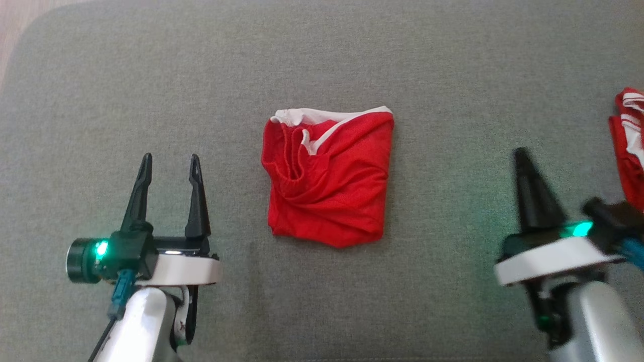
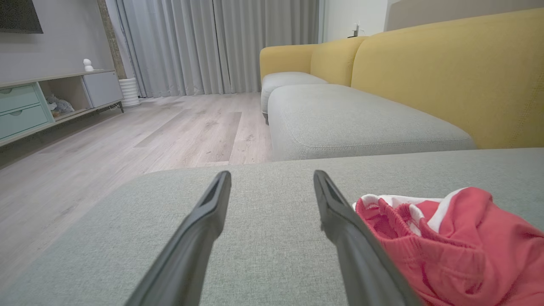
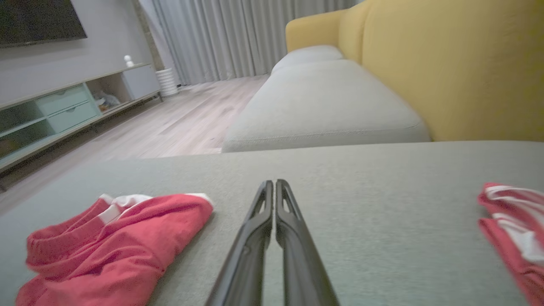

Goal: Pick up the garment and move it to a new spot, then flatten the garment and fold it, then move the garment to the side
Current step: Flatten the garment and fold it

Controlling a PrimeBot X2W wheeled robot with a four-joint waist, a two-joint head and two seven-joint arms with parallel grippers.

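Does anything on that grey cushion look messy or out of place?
The folded red garment is rumpled, its waistband bunched at upper left. Another red-and-white garment lies at the right edge. Nothing looks damaged.

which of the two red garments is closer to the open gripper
The folded red garment at the centre, just right of the open left gripper. The other red garment lies far right, past the shut right gripper.
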